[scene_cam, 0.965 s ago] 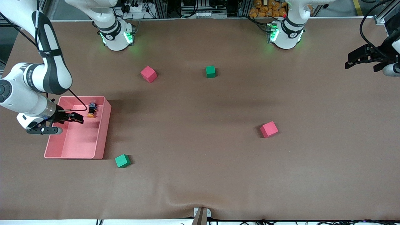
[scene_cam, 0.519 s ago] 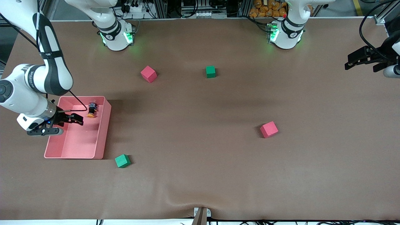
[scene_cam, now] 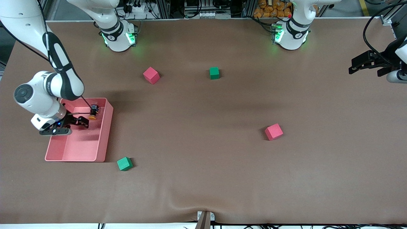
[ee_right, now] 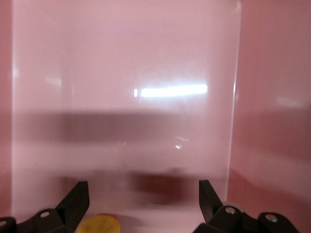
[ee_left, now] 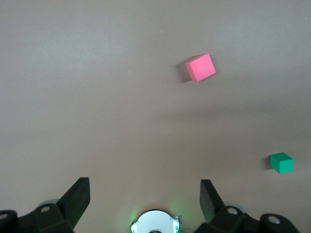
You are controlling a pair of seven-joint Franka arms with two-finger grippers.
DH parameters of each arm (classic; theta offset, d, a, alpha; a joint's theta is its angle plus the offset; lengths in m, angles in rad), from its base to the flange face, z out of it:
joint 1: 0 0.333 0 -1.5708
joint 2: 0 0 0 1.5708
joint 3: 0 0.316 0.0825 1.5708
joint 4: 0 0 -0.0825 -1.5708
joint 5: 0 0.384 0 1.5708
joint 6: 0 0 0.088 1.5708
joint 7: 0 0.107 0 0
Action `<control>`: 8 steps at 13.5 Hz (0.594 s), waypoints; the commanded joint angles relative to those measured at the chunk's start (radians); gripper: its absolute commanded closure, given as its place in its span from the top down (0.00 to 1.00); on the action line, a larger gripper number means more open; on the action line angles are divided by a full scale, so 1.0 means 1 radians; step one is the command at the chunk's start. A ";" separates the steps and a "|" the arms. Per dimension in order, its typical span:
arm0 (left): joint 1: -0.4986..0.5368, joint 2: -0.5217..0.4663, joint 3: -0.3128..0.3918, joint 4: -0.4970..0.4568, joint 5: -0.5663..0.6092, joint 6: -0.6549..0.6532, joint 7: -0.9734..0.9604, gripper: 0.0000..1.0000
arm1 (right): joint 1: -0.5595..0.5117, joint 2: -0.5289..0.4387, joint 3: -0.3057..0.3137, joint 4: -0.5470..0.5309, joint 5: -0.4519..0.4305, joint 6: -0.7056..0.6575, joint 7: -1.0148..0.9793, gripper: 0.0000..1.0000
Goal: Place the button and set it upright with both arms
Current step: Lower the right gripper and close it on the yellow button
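- Starting nearest the front camera: a green cube (scene_cam: pixel 124 163) sits on the desk (scene_cam: pixel 203 178) just outside the pink bin (scene_cam: pixel 103 140), at the bin's near corner. Bystander, I judge; not part of the job.
- Red cube (scene_cam: pixel 273 131) lies farther up, toward the left arm's end, well apart from everything.
- Right gripper (scene_cam: pixel 83 121) hangs inside the pink bin, low over its floor. Fingers (ee_right: pixel 75 201) spread wide, nothing between them. Spread that way, I judge, to straddle the button.
- Button (scene_cam: pixel 93 112) lies on its side in the bin, near the wall farther from the camera, orange cap turned toward the camera and toward the gripper. Just beside the fingertips; whether they touch it, I cannot tell. In the right wrist view the cap (ee_right: pixel 99 225) shows at the edge, close by one finger.
- Second red cube (scene_cam: pixel 151 75) and second green cube (scene_cam: pixel 214 72) sit farther still, near the bases.
- Left gripper (scene_cam: pixel 362 63) waits high over the desk's edge at its own end. Fingers (ee_left: pixel 77 199) wide apart, empty. Parked clear, likely until the button is handed over or set down for uprighting.
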 commanded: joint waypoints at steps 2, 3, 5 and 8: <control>0.002 0.003 -0.004 0.004 -0.001 0.005 -0.015 1.00 | -0.018 -0.051 0.016 -0.067 0.006 0.015 -0.009 1.00; 0.005 0.005 -0.004 0.004 -0.002 0.007 -0.015 1.00 | -0.018 -0.052 0.016 -0.068 0.006 0.008 -0.007 1.00; 0.007 0.005 -0.004 0.004 -0.001 0.011 -0.015 1.00 | -0.017 -0.074 0.016 -0.068 0.006 -0.041 -0.007 1.00; 0.007 0.005 -0.004 0.004 -0.001 0.022 -0.015 1.00 | -0.018 -0.129 0.014 -0.068 0.006 -0.167 -0.006 1.00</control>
